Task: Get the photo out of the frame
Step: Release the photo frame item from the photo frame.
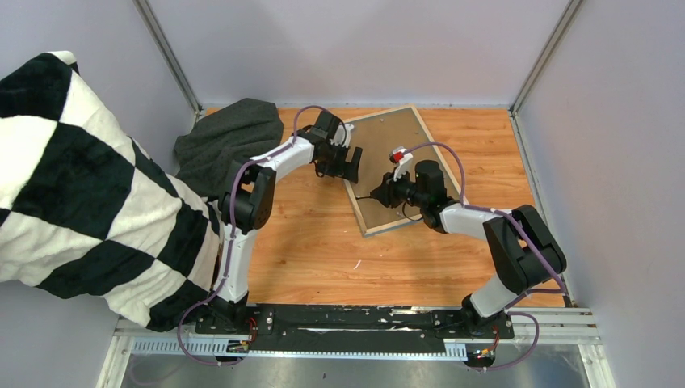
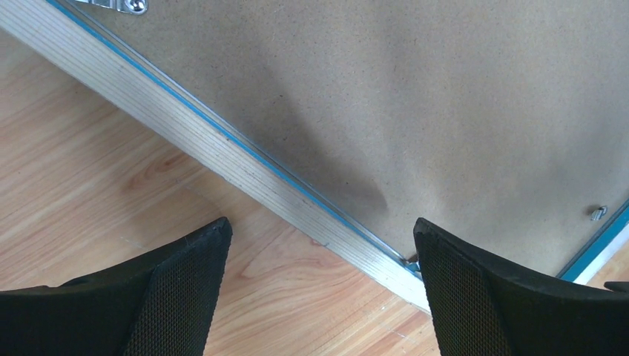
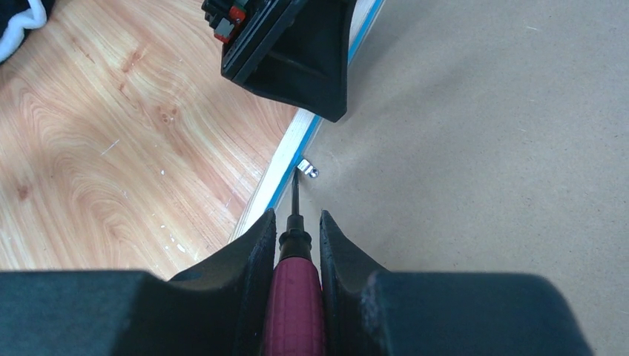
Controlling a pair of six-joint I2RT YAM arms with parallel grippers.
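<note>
Evidently the frame [image 2: 222, 157] lies face-down, brown backing board [image 2: 445, 111] uppermost.

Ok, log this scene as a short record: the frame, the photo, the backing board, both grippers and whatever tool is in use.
frame: face down on the table, pale wood edge showing
backing board: brown, seated in the frame
photo: not visible
left gripper: open, empty, over the frame's edge
right gripper: shut on the screwdriver
screwdriver: magenta handle, tip at a small metal tab by the frame's edge
grey cloth: far left of the table
</note>
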